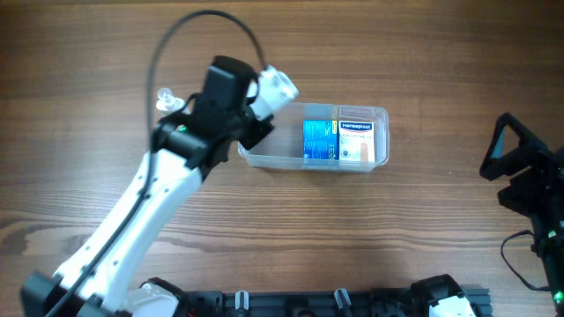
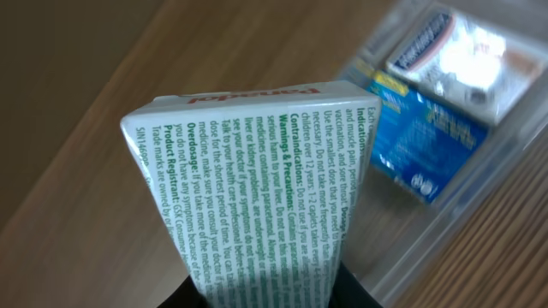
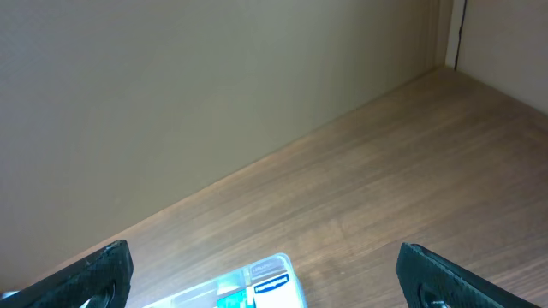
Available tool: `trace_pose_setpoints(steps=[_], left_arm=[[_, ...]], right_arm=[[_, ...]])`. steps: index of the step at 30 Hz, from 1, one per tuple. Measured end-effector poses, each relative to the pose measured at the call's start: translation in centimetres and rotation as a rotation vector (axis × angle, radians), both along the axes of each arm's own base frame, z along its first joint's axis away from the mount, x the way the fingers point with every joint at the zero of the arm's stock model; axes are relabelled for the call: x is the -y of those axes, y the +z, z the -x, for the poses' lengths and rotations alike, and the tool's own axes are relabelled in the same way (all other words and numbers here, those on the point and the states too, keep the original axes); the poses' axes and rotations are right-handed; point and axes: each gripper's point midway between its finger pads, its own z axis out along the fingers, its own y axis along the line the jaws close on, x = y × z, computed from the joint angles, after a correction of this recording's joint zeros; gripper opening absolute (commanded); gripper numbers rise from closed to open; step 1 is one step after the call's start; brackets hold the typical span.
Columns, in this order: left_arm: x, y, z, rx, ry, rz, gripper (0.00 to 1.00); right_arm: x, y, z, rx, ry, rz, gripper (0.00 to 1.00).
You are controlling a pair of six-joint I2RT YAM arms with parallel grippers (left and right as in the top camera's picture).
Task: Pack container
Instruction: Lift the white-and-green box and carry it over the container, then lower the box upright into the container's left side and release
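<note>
Two boxes (image 1: 319, 141) in clear container (image 1: 374, 113), left pincer (image 2: 270, 291) gripping white green-printed box (image 2: 257, 188) near it, right pincer (image 3: 265, 274) spread wide

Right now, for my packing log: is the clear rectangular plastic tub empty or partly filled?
Partly filled: the clear plastic container holds a blue box and a white box.

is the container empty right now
No, a blue box and a white box lie side by side inside the container.
</note>
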Motion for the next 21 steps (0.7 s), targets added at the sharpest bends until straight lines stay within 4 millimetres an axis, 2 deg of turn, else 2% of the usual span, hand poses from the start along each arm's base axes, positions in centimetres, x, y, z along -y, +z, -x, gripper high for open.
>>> trace_pose_setpoints(steps=[2, 4, 6, 10, 14, 21], left_arm=[[0.7, -1.1, -0.3, 0.011, -0.072, -0.058, 0.10], [1.4, -2.3, -0.7, 0.025, -0.145, -0.116, 0.09], [1.7, -3.3, -0.9, 0.029, -0.194, -0.154, 0.17], [2.6, -4.7, -1.5, 0.047, -0.267, -0.204, 0.27], [3.0, -5.2, -2.1, 0.065, -0.293, -0.219, 0.29], [3.1, -8.1, -2.2, 0.014, -0.333, -0.267, 0.31]], right_arm=[[0.0, 0.0, 0.0, 0.000, 0.000, 0.000, 1.00], [0.0, 0.0, 0.0, 0.000, 0.000, 0.000, 1.00], [0.0, 0.0, 0.0, 0.000, 0.000, 0.000, 1.00], [0.0, 0.0, 0.0, 0.000, 0.000, 0.000, 1.00], [0.0, 0.0, 0.0, 0.000, 0.000, 0.000, 1.00], [0.0, 0.0, 0.0, 0.000, 0.000, 0.000, 1.00]])
